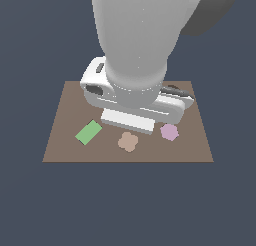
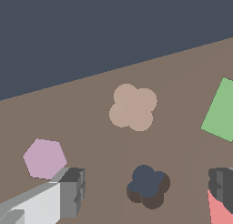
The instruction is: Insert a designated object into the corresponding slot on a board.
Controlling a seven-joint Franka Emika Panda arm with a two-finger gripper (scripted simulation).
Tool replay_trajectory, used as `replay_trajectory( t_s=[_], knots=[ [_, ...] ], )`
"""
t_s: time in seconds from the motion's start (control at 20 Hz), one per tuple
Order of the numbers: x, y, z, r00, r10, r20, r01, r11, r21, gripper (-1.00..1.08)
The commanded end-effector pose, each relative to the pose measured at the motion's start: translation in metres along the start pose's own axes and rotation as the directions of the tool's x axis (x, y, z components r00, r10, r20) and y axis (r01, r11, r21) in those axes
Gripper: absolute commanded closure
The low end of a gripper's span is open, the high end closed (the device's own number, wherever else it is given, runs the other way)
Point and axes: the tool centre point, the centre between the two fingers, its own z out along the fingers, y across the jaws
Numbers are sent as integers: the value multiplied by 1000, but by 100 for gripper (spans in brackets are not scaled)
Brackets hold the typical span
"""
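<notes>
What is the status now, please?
Pincer open, empty, above the slot. Clover piece flat on the board, apart from slot. Nothing between them.

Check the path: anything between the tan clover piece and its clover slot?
Nothing visible. In the wrist view only bare board lies between the tan clover piece and the clover slot. The lilac hexagon and green rectangle sit off to either side.

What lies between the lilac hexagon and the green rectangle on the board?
The tan clover piece lies between the lilac hexagon and the green rectangle, on the brown board. Both the exterior and wrist views show it.
</notes>
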Motion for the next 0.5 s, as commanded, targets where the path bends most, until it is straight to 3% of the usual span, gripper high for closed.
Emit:
replay_trajectory(
  t_s=[0.0, 0.45],
  knots=[
    [11, -1, 15, 998, 59, -1, -59, 998, -2, -92],
    [38, -2, 50, 980, 197, -4, -197, 980, -4, -92]
  ],
)
